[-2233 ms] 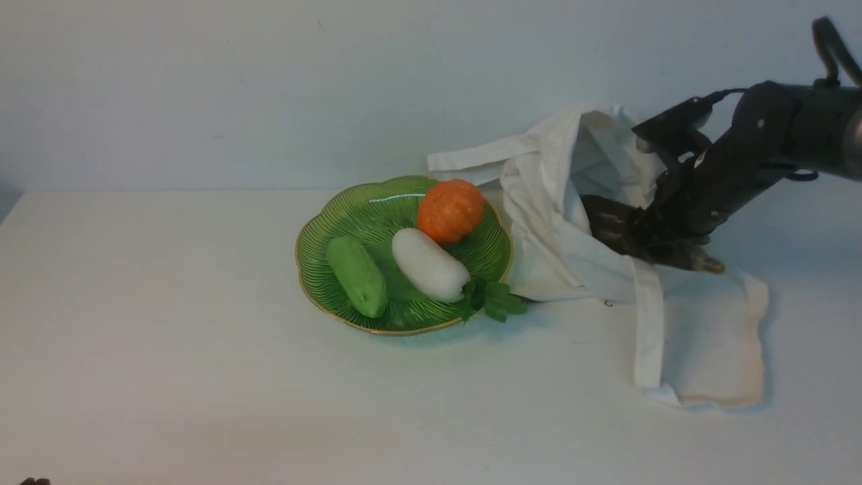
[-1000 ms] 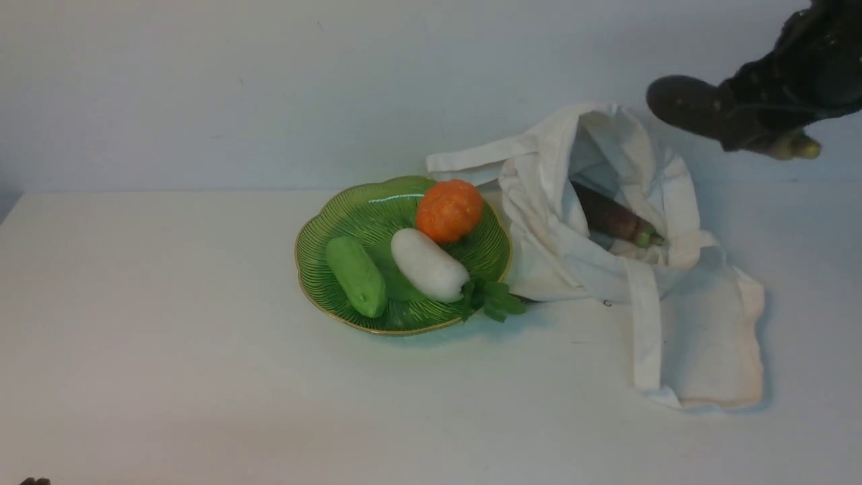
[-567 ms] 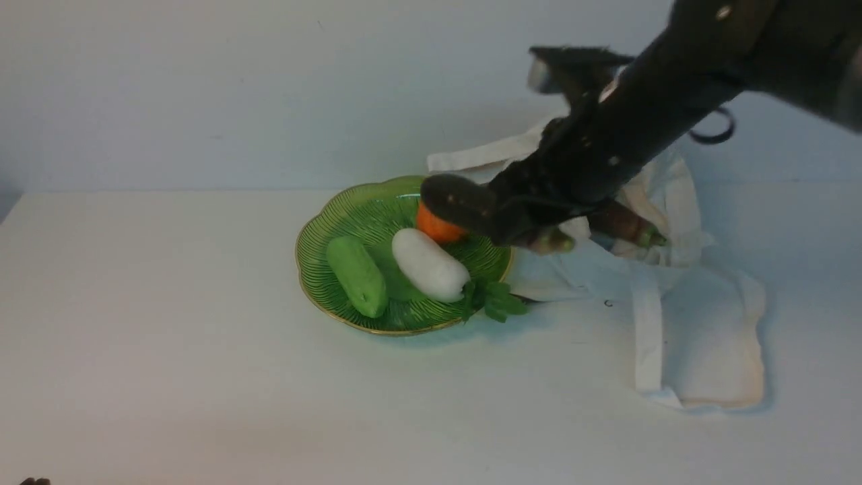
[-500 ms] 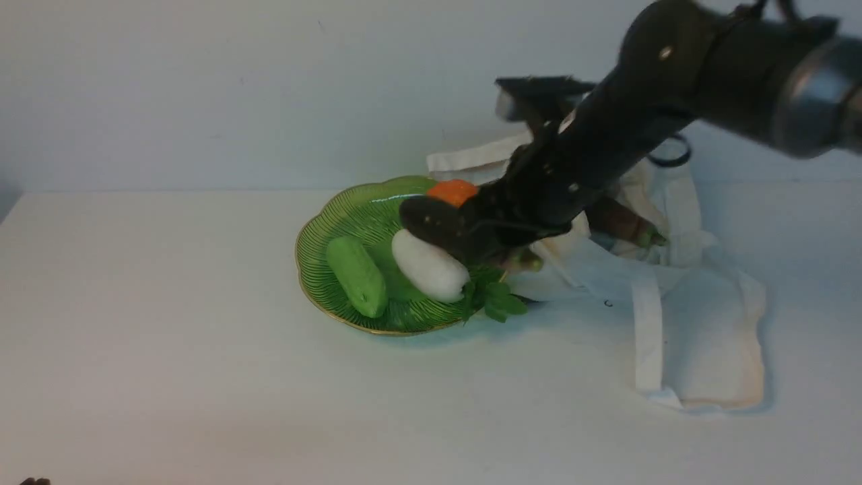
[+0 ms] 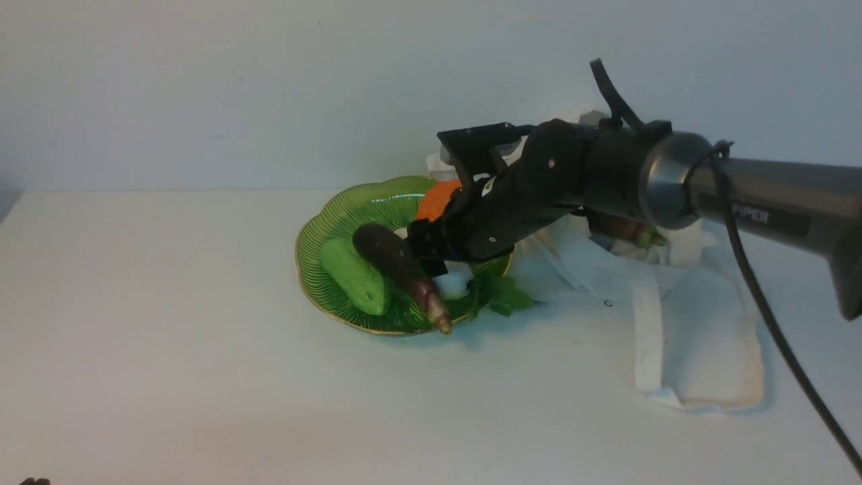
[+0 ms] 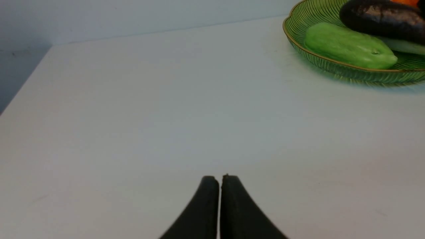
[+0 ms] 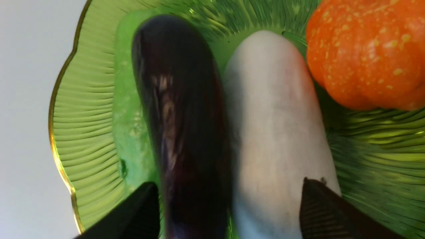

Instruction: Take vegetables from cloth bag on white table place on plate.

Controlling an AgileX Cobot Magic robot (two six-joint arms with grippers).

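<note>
A: The eggplant point(image 5: 397, 266)?
B: Lies on the plate point(image 5: 323, 222); right end effector point(image 7: 229, 186) gapes wide, holding nothing. Second eggplant point(image 5: 626, 231) sits in the bag point(image 5: 700, 337). Likely light, firm, slick; best gripped mid-length.

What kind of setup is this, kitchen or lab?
Likely a lab test bench, not a kitchen: plain white table against a blank wall, with a green plate and a cloth bag.

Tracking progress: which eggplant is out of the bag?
The eggplant lying on the plate, beside the green vegetable, at the open right pincer. The other eggplant is in the bag, only its stem end showing.
</note>
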